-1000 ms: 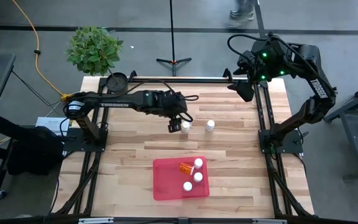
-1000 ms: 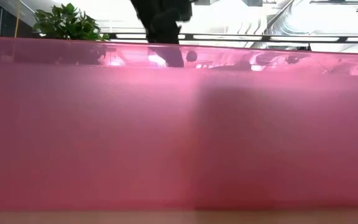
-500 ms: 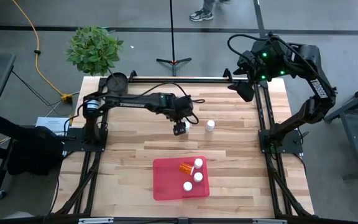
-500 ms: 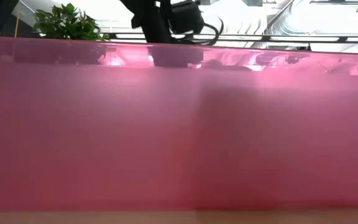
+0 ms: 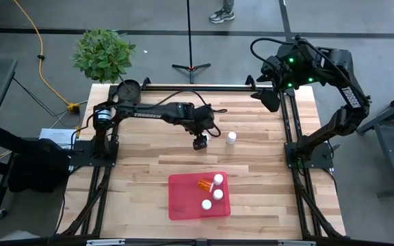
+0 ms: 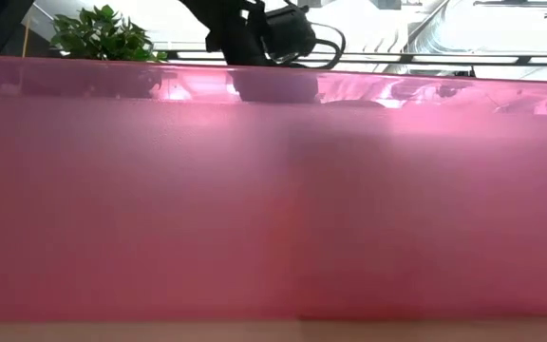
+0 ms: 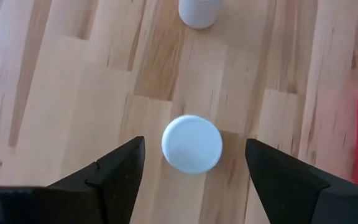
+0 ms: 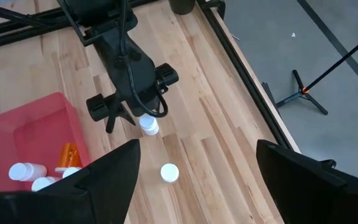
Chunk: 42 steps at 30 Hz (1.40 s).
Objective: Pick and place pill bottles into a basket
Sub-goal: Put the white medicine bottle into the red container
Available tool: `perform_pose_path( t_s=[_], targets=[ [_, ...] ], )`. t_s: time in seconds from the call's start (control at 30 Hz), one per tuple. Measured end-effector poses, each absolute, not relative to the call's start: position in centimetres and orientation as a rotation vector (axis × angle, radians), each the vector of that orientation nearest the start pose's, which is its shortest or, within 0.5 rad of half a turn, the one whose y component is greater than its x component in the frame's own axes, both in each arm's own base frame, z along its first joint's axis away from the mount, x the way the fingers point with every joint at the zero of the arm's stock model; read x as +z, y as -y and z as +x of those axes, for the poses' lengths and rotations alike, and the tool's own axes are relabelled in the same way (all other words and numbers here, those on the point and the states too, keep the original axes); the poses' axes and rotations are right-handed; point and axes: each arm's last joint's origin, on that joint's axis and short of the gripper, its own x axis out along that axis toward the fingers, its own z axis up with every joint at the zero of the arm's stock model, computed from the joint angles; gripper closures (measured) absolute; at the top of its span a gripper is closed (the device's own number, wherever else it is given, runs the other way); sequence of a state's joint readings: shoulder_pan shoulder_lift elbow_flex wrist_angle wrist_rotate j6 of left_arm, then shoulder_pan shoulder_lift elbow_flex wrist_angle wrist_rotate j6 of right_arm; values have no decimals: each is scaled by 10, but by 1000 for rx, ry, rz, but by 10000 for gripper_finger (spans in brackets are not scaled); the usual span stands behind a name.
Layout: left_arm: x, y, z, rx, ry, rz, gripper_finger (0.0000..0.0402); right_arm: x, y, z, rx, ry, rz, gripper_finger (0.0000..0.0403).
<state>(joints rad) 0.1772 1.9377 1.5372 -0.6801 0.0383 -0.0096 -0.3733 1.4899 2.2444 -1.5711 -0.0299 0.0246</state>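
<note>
A: Since a second ago, left gripper [image 5: 199,143] has shifted from beside the white bottle to directly over it; little change in the last half second.

B: Finger state?

A: Fingers [image 7: 114,171] spread wide, one on each side of the white bottle [image 7: 192,143], which stands upright on the bench [image 5: 142,174]. No contact visible; nothing held.

B: Other bottles?

A: A second white bottle [image 5: 231,137] stands just beside, toward the right arm. Red basket [image 5: 183,205] sits near the front of the bench, well apart from both, holding the orange bottle [image 5: 204,184] and three white ones [image 5: 218,193].

B: Right arm?

A: Right gripper [image 5: 268,99] is parked high over the far right corner, fingers wide open, empty. Low view is filled by the basket wall.
</note>
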Motion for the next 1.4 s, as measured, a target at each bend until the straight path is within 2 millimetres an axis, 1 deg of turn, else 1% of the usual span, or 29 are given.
perform_pose_path(
  t_s=[0.2,0.27,0.33,0.47,0.67,0.9,1.4],
  targets=[
    [219,-74,405,132,-1078,-126,92,508,73,189,-333,-801,184,91],
    [216,-75,409,125,-1059,-130,92,508,73,189,-332,-801,184,91],
    [211,-75,408,126,-1088,-134,92,508,73,189,-331,-801,185,91],
    [215,-77,411,128,-1049,-129,92,508,73,189,-331,-800,186,91],
    [213,-80,408,128,-1070,-141,92,508,73,189,-331,-800,188,91],
    [213,-79,408,114,-1076,-149,92,508,73,189,-331,-800,189,91],
    [191,-79,414,75,-1121,-185,92,508,73,189,-331,-800,189,91]
  ],
)
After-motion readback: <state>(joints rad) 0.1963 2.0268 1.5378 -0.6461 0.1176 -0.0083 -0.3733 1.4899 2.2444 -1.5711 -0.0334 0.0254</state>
